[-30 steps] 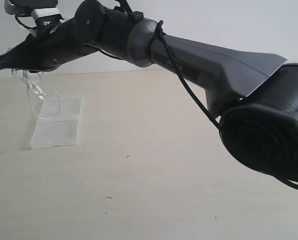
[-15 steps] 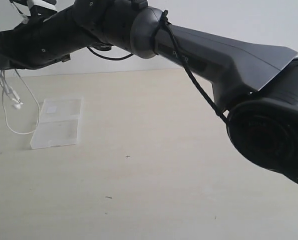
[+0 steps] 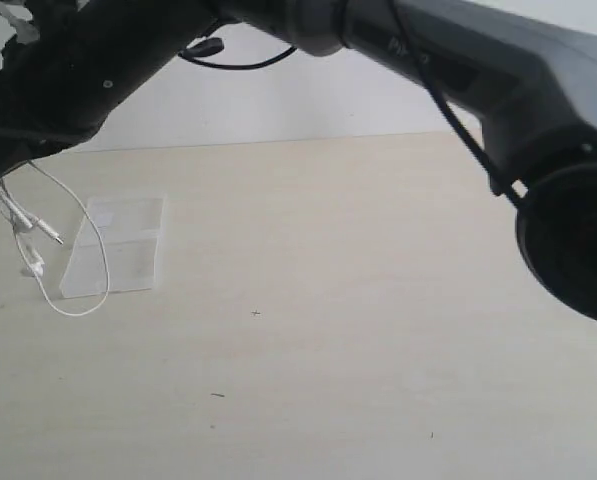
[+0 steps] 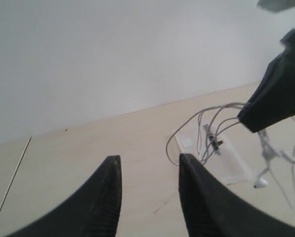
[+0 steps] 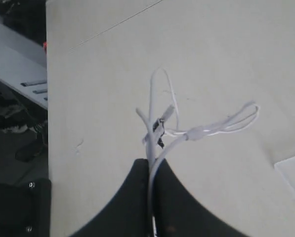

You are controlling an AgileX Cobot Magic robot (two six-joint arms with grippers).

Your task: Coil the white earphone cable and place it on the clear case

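To the right of the clear case (image 3: pixel 118 255) and in front of it the table (image 3: pixel 358 330) lies open, and a gripper can pass there freely. Higher up, the right arm (image 3: pixel 448 60) stretches across the whole scene and bars the way from above. At the case's left side the white earphone cable (image 5: pixel 199 131) hangs in loose loops from the right gripper (image 5: pixel 151 173), which is closed on it. In the exterior view one loop overlaps that side. The left gripper (image 4: pixel 149 197) is well apart from the case, its jaws spread.

Right hand (image 5: pixel 151 167) raised and pinched closed; left hand (image 4: pixel 148 165) parted.
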